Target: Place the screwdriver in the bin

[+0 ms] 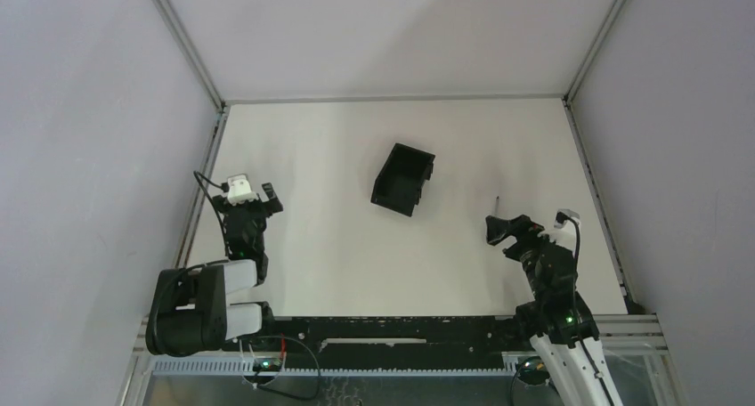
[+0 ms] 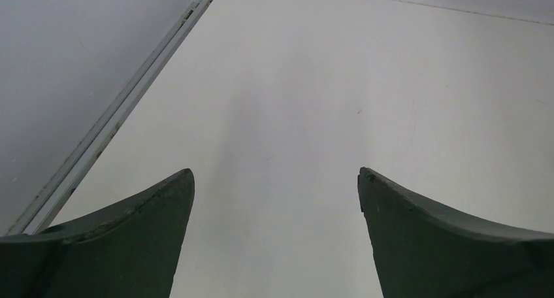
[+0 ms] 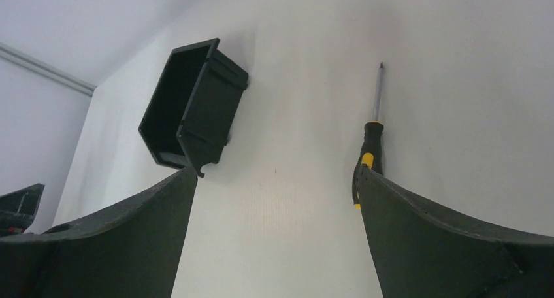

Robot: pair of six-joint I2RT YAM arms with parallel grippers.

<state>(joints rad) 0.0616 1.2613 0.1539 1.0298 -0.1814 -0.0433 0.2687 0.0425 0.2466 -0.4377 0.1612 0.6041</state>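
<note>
Gaping wide and empty, right gripper (image 3: 274, 174) sat just beside screwdriver (image 3: 370, 146): light, rigid, probably best pinched across its thick handle.

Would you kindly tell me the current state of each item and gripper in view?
bin: on the table, open side up, nothing seen inside.
screwdriver: lying flat on the table, outside the bin, not gripped.
right gripper: jaws open, empty, close to the screwdriver's handle.
left gripper: jaws open, empty, over bare table.
</note>
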